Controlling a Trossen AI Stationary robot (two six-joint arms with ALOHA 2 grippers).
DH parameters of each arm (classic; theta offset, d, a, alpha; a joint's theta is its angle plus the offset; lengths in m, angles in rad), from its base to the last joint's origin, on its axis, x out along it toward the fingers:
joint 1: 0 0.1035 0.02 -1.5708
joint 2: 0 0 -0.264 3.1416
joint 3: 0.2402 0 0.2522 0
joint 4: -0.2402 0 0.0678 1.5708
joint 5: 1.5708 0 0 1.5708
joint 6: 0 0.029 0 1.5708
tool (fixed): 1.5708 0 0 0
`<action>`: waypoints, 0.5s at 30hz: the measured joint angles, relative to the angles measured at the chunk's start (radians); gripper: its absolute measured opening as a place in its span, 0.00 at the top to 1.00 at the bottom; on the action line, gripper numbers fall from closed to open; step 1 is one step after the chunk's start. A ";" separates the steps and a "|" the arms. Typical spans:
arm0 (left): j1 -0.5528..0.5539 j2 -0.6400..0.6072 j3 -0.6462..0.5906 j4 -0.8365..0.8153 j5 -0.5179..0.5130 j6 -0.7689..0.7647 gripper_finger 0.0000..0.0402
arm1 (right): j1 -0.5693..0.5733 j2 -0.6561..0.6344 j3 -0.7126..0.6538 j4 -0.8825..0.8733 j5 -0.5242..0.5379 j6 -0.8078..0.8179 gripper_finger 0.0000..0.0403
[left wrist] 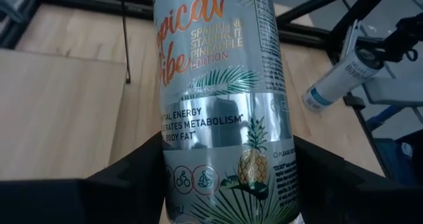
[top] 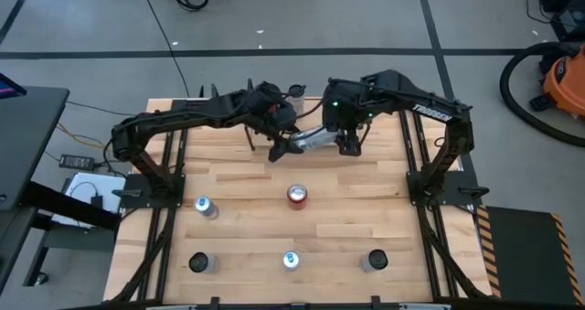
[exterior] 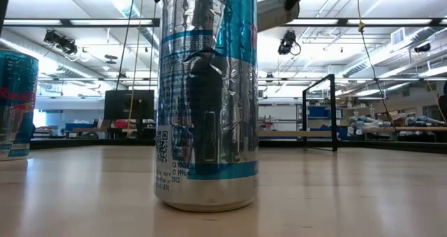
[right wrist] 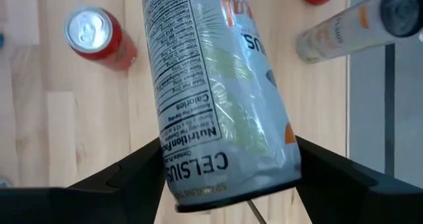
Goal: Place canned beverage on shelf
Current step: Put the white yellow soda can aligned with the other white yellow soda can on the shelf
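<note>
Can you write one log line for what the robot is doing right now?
left tool: shut on silver can | right tool: shut on silver can | can: lying sideways, lifted | red can: upright on table

The held can (right wrist: 218, 98) reads "CELSIUS", "Nutrition Facts" and "SPARKLING"

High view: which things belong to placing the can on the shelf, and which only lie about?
Job: silver can, held by left gripper, right gripper at its other end; shelf.
Lying about: red can; the other cans.
</note>
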 joint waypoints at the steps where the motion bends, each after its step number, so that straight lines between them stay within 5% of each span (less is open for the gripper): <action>1: 0.000 -0.004 0.000 0.004 -0.004 0.001 0.36 | 0.000 0.000 0.010 -0.002 -0.001 0.008 0.26; 15: -0.008 -0.019 -0.003 0.003 -0.010 0.017 0.36 | -0.003 -0.001 0.013 -0.008 -0.081 0.024 0.26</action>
